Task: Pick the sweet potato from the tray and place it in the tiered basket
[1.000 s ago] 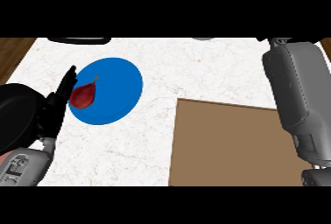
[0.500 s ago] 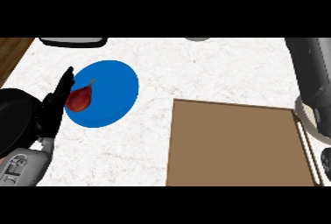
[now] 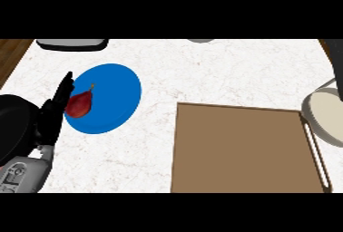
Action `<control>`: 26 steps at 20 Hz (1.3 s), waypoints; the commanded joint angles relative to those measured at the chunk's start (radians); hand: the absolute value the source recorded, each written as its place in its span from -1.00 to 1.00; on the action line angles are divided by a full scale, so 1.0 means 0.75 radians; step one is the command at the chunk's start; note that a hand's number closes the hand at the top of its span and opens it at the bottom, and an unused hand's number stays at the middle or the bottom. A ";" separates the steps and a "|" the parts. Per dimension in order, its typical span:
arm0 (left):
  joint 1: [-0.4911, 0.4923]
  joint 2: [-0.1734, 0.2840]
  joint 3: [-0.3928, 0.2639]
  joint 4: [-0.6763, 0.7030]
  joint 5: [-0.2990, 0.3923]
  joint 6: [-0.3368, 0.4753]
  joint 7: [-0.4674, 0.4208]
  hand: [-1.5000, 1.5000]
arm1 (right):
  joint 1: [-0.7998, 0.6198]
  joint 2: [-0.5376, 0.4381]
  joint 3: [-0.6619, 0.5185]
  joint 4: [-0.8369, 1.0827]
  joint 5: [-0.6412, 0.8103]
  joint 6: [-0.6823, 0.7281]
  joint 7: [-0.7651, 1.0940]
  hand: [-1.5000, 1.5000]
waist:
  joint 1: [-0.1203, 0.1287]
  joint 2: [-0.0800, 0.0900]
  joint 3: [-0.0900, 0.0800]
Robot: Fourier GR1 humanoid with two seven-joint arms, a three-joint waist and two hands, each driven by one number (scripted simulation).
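The sweet potato (image 3: 80,104), dark red with a thin stem, lies on the left part of a round blue plate (image 3: 114,90) on the white counter. My left hand (image 3: 26,127) comes in at the left edge. Its straight fingers (image 3: 62,90) point up along the sweet potato's left side, touching or nearly touching it, and are not curled round it. My right hand is out of view; only a grey piece of the right arm (image 3: 327,115) shows at the right edge. I see part of the tiered basket at the right edge.
A flat brown tray (image 3: 241,149) with a pale rail along its right side fills the lower right. A dark grey object (image 3: 72,44) and a smaller grey one (image 3: 201,41) sit at the counter's far edge. Wooden floor (image 3: 13,50) shows at the top left.
The right forearm has swung out to the right until only a piece of it shows. The left hand has stayed beside the sweet potato.
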 commanded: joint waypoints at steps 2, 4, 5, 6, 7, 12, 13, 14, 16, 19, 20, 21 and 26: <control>-0.039 -0.026 0.027 0.084 -0.021 0.016 -0.012 0.00 | 0.002 -0.014 0.040 0.076 0.093 0.086 0.170 1.00 | -0.031 -0.006 -0.001; 0.024 0.001 0.035 0.004 0.009 -0.019 -0.035 0.00 | 0.003 -0.145 0.027 0.153 0.126 0.152 0.129 1.00 | -0.007 -0.002 -0.001; -0.011 -0.015 0.008 0.009 -0.028 0.003 -0.006 0.00 | 0.005 -0.131 0.041 0.170 0.151 0.192 0.164 1.00 | -0.016 -0.003 -0.001; -0.018 -0.016 0.022 0.001 -0.001 -0.012 0.018 0.00 | 0.040 -0.174 0.042 0.194 0.163 0.200 0.129 1.00 | -0.019 -0.003 0.000; 0.043 -0.006 0.019 -0.024 -0.019 -0.005 -0.034 0.00 | 0.057 -0.186 0.045 0.196 0.172 0.217 0.135 1.00 | -0.017 -0.008 0.000; 0.072 -0.020 0.048 0.016 -0.022 -0.009 -0.042 0.00 | 0.111 -0.268 0.014 0.156 0.133 0.242 0.027 1.00 | -0.043 -0.016 0.000; 0.111 0.014 0.047 -0.117 0.013 -0.052 0.024 0.00 | 0.065 -0.321 -0.009 0.211 0.128 0.254 0.012 1.00 | -0.009 -0.010 0.001; 0.026 -0.028 0.050 -0.032 -0.033 -0.005 0.027 0.00 | 0.119 -0.266 -0.001 0.137 0.093 0.258 -0.032 1.00 | -0.046 -0.017 0.000; 0.127 -0.027 0.028 -0.129 -0.044 -0.013 0.026 0.00 | 0.176 -0.253 -0.012 0.123 0.065 0.235 -0.055 1.00 | -0.034 -0.017 0.001; 0.083 -0.039 0.054 -0.048 -0.056 -0.028 -0.016 0.00 | 0.207 -0.261 -0.056 0.091 -0.009 0.218 -0.105 1.00 | -0.039 -0.014 0.001; 0.168 -0.031 0.056 -0.127 -0.045 -0.023 0.008 0.00 | 0.230 -0.251 -0.062 0.002 -0.048 0.281 -0.139 1.00 | -0.051 -0.025 0.000; 0.101 -0.027 0.077 -0.058 -0.050 -0.030 -0.008 0.00 | 0.288 -0.277 -0.099 0.015 -0.090 0.219 -0.194 1.00 | -0.056 -0.020 0.001; 0.048 -0.033 0.124 0.024 -0.045 -0.056 -0.024 0.00 | 0.460 -0.149 -0.133 -0.147 -0.205 0.176 -0.164 1.00 | -0.069 -0.023 0.000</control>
